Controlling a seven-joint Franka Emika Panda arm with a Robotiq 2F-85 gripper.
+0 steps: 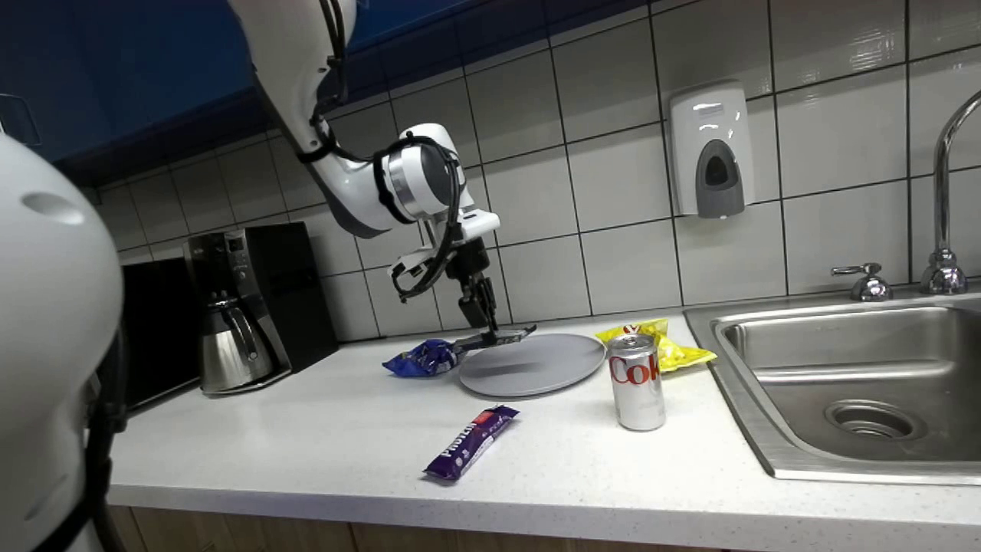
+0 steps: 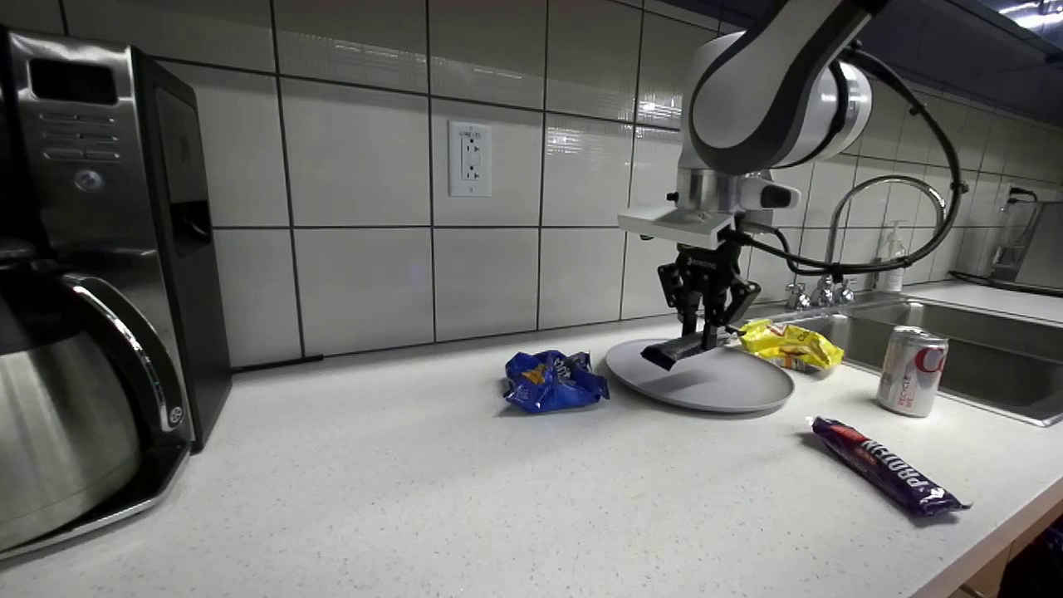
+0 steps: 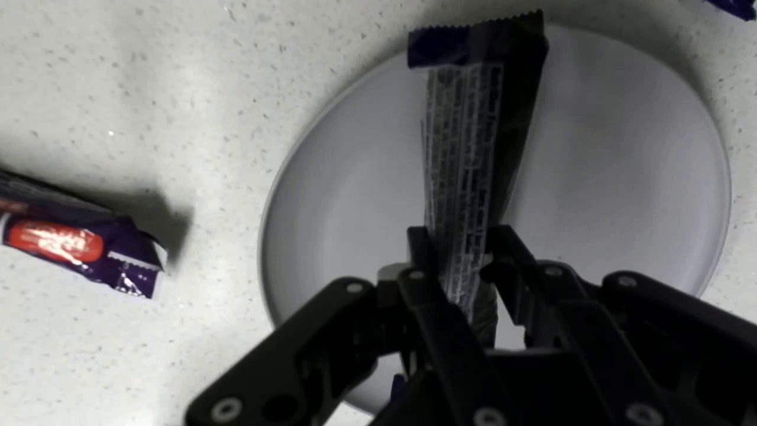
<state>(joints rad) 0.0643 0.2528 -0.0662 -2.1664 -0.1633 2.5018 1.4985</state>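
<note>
Purple-black wrapping with pale small print covers the long flat bar (image 3: 464, 165) that I grip between my jaws. It juts towards twelve o'clock in the wrist view, over the round matte-grey plate (image 3: 621, 177); whether any of it touches, I cannot tell. So much length ahead of my hold could make it pivot if its end knocks the rim, and the slick-looking wrapper could slide if I squeeze too lightly. Pushing down hard could skid the plate, which looks light, across the pale speckled surface (image 2: 465, 498).

Taking that plate as a dial in an exterior view, the crumpled blue plastic bag (image 2: 552, 382) sits just beside its rim at nine o'clock; a low sideways sweep could snag it. The crinkled yellow plastic bag (image 2: 793, 345), between two and three, runs the same risk. Further off at four o'clock lies the narrow purple wrapped bar with white lettering (image 2: 887, 465); a stray brush could spin it. Beyond, at three o'clock, the silver metal can with red lettering (image 2: 912, 372) stands upright, narrow enough for a bump to topple it towards the stainless-steel sink (image 2: 1005, 357).
</note>
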